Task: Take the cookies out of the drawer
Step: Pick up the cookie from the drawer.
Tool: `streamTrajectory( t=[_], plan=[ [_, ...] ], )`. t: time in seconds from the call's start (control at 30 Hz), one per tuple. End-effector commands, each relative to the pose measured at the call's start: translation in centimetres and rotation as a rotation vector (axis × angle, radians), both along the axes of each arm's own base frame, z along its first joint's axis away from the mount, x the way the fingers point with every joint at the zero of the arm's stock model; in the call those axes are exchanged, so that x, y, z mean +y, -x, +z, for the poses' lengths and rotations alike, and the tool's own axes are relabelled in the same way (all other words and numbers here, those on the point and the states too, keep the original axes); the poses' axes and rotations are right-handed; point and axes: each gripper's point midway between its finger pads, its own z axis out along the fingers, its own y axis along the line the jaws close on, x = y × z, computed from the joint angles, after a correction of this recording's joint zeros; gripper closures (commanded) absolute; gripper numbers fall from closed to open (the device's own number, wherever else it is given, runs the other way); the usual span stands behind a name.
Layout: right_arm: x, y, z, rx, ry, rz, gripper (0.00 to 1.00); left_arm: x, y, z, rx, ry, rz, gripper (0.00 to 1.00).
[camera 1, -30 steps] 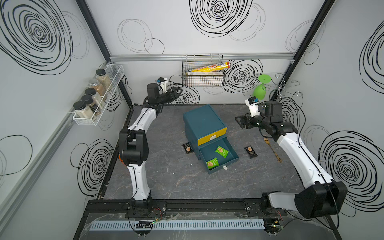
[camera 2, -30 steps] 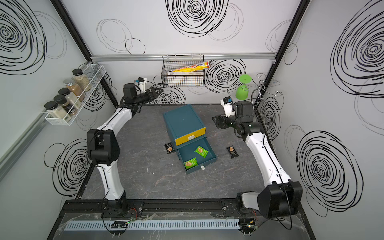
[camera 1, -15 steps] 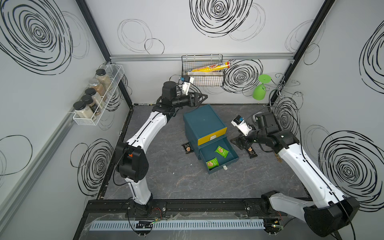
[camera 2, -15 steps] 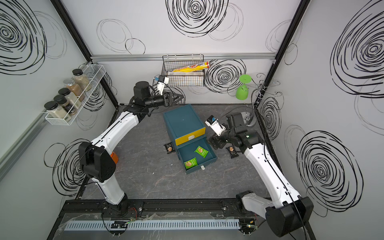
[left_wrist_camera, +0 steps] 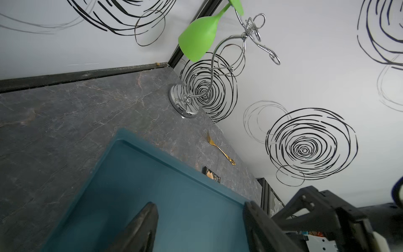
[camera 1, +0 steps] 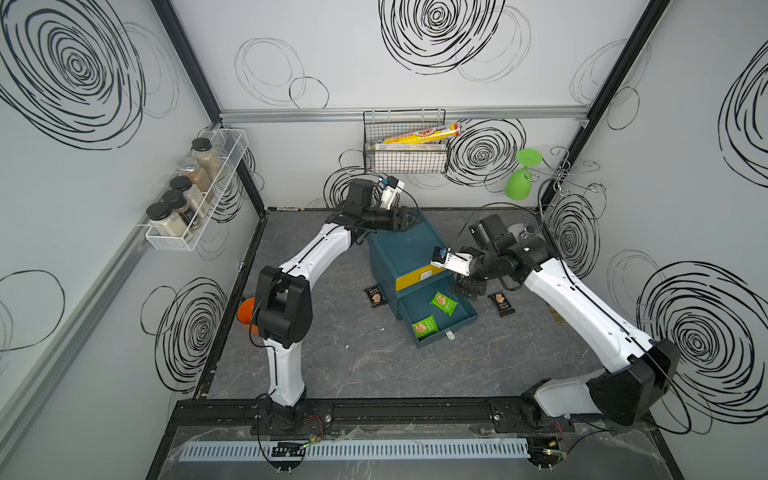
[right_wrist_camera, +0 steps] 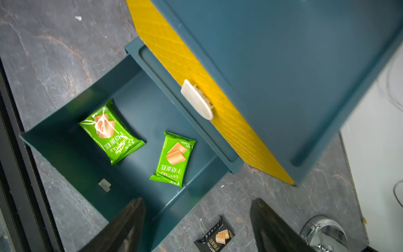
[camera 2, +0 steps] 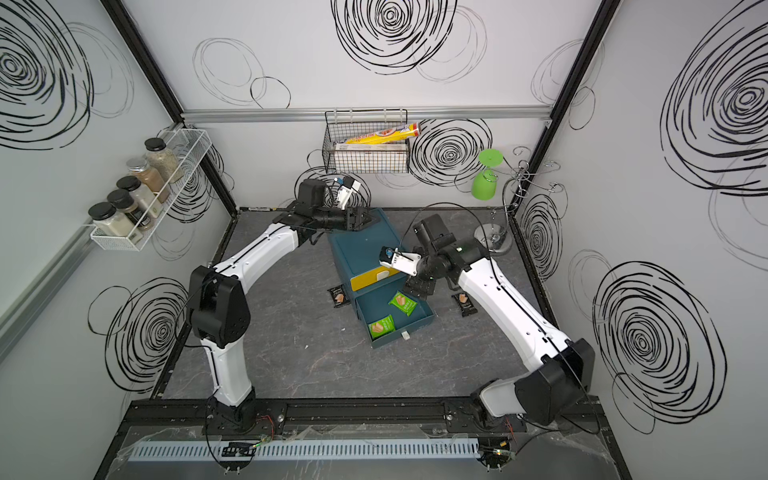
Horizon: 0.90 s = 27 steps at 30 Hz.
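White walls scribbled with black spirals close in a dark grey marbled table (camera 1: 353,353). Near its middle stands a teal two-drawer plastic cabinet (camera 1: 405,249). Its yellow upper drawer (camera 1: 419,279) is shut, and its teal lower drawer (camera 1: 415,305) is pulled out toward the front.

Two bright green snack packets lie flat in the open drawer, apart from each other. One green packet (camera 1: 444,302) is nearer the cabinet, and the other green packet (camera 1: 425,326) is nearer the drawer's front wall. Two black snack packets lie outside on the table. One black packet (camera 1: 375,296) is just beside the cabinet's left side, and the other black packet (camera 1: 501,303) lies to the right of the open drawer.

The left arm (camera 1: 320,249) reaches over the cabinet's back corner. The left jaws hover above its top, spread wide with nothing between the fingers (left_wrist_camera: 139,229). The right arm (camera 1: 573,299) bends down. The right jaws hang just beside the drawer's right wall, near the black packet there, and also stand wide and empty, fingers (right_wrist_camera: 122,229) well apart.

A chrome wire rack (camera 1: 561,174) in the back right corner carries an upside-down green plastic wine glass (camera 1: 519,185). A gold fork (left_wrist_camera: 220,149) lies on the table near the right wall. A black wire basket (camera 1: 405,160) hangs on the back wall, and a white wire shelf (camera 1: 199,208) of spice jars hangs on the left wall.
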Motion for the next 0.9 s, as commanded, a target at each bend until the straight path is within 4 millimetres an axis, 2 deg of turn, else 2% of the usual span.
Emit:
streamTrajectory(
  t=[0.0, 0.2, 0.47, 0.87],
  plan=[
    [-0.4, 1.1, -1.5, 0.047, 0.071, 0.065, 0.18, -0.6, -0.4, -1.4, 0.009, -0.011, -0.025, 0.31],
    [0.5, 1.7, -3.8, 0.096, 0.072, 0.084, 0.18, -0.6, -1.2, -2.5, 0.03, -0.017, -0.016, 0.32],
    [0.5, 2.9, -7.9, 0.167, 0.086, 0.101, 0.18, -0.2, -1.7, -3.5, 0.044, -0.022, -0.006, 0.32],
    [0.6, 0.5, -10.4, 0.193, 0.177, 0.056, 0.15, 0.0, -1.8, -2.7, 0.021, -0.016, -0.001, 0.33]
  ],
)
